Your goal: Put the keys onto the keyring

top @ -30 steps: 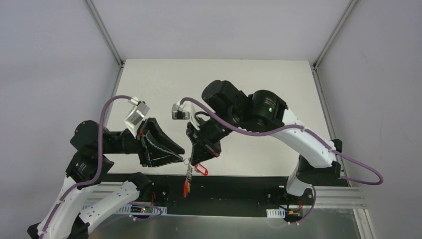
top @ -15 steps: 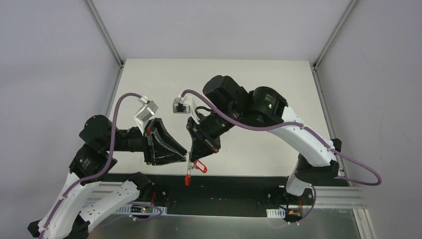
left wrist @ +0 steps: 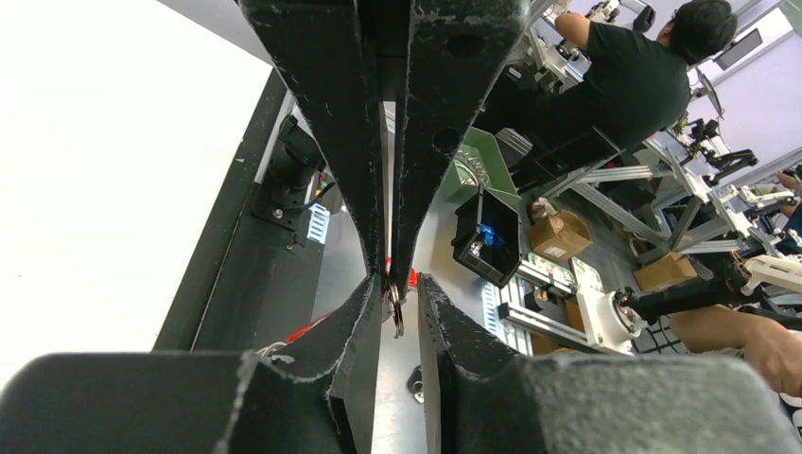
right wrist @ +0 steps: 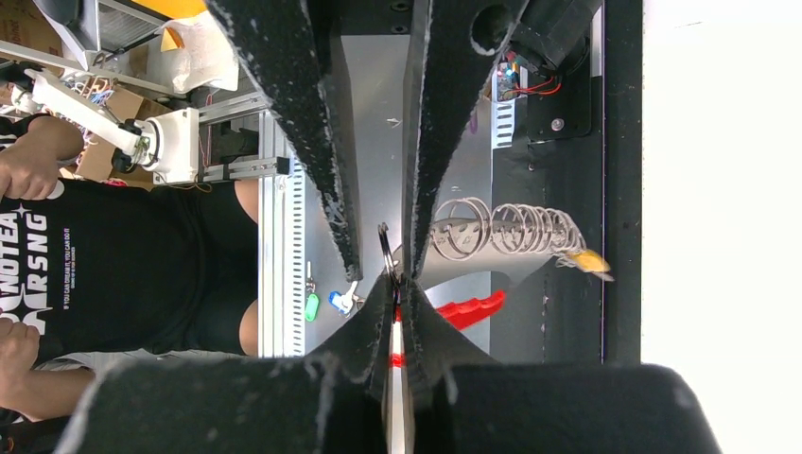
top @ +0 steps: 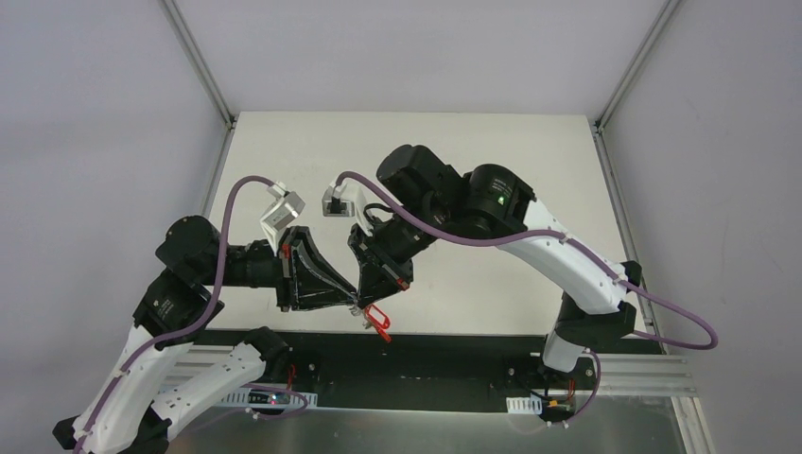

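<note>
We see the white table (top: 426, 151) with a black rail (top: 454, 345) along its near edge. Off the near side, a person in a black shirt (left wrist: 634, 76) sits among cardboard boxes (left wrist: 558, 236). The two grippers meet tip to tip above the rail, both working at the keyring. The right gripper (right wrist: 395, 288) is clenched on the keyring (right wrist: 386, 248), seen edge-on. The left gripper (left wrist: 399, 284) is slightly parted, its fingers (right wrist: 298, 142) either side of that ring without touching it. The keys (top: 360, 307) hang as a small silvery bunch just under the meeting tips, with a red tag (top: 378, 322) to their right. A chain of rings (right wrist: 501, 230) carries a yellow tag (right wrist: 588, 260).
</note>
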You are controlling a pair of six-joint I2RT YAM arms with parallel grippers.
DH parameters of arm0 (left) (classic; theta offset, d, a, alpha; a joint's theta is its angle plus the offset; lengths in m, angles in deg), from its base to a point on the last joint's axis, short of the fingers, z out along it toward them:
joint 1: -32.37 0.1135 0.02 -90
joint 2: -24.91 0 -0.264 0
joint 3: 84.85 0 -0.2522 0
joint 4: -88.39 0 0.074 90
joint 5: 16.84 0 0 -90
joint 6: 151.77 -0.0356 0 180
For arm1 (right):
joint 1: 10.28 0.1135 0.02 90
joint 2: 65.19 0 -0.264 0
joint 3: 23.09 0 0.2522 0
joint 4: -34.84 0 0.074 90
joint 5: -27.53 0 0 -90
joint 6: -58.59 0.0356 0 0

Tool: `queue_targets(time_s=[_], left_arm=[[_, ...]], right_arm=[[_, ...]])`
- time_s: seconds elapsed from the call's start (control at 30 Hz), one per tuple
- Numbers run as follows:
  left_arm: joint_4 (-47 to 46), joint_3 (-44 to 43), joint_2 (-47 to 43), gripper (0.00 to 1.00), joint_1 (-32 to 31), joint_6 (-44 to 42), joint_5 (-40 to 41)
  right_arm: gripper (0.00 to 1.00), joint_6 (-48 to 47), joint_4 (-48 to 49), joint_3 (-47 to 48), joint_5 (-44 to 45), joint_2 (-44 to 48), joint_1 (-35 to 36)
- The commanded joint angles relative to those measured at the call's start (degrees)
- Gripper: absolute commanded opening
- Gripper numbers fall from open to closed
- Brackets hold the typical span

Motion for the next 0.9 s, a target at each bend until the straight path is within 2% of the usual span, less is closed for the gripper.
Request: queue_targets(time_s=[0.0,0.1,0.2,0.6,0.63,0.67,0.73,0.87], left_arm=[[-0.6,-0.9,0.8,0.17,-0.2,-1.4,-2.1],[-0.3,-0.9,1.0,0.12,-0.2,-1.6,-2.3],[-0.1,-1.0,1.3,0.0,-0.2,-2.0,-2.6],[0.1,-2.4,-0.3,0.0,-0.2,-8.0,0.5],[0.1,-2.8,-0.4,0.0,-0.2,-8.5,0.7],[0.1,-3.1,-0.5,0.0,-0.2,-9.0,0.9],[-0.1,-3.8,-0.8,0.0,-0.2,-10.0,1.6],[-2.3,-4.1,-1.2,0.0,-0.2,-10.5,1.6]], right_arm=[[0.0,1.3,1.1,2.5,-1.2,0.2,-0.2],[0.0,1.1,0.9,2.4,-1.2,0.2,-0.2],[0.0,1.0,0.8,2.4,-1.1,0.2,-0.2],[0.0,-0.1,3.8,-0.9,-0.1,3.2,0.3],[0.03,-0.4,4.3,-1.4,1.2,3.9,0.6],[0.1,-0.7,4.9,-2.2,2.4,4.6,0.9],[0.15,-1.5,6.5,-4.1,4.9,6.3,1.5],[0.36,-3.6,11.9,-10.0,10.4,11.1,2.7]])
